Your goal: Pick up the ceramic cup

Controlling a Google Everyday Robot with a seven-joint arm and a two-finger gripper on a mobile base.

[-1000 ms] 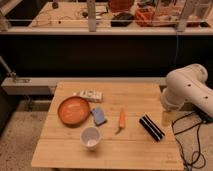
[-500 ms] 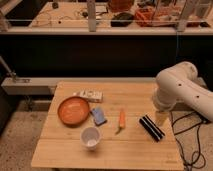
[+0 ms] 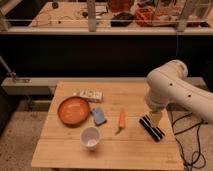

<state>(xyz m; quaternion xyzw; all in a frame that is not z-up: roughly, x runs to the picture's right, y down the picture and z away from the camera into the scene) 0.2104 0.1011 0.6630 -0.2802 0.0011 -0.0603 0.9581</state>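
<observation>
The ceramic cup point(image 3: 90, 137) is small, white and round, with a pale inside. It stands upright near the front edge of the wooden table point(image 3: 65, 155), just in front of the orange dish point(image 3: 73, 110). My white arm reaches in from the right. The gripper point(image 3: 156, 119) hangs from it over the table's right side, high above a black ridged object point(image 3: 152, 128). The gripper is well to the right of the cup and holds nothing that I can see.
A blue sponge point(image 3: 99, 116) lies beside the dish, a carrot point(image 3: 121, 120) lies mid-table, and a small flat packet point(image 3: 89, 95) lies at the back. Cables point(image 3: 192, 145) trail on the floor to the right. A dark counter with a railing point(image 3: 100, 30) stands behind.
My arm has swung left and forward over the table's right side, bringing the gripper above the black object. The cup and the other things have not moved.
</observation>
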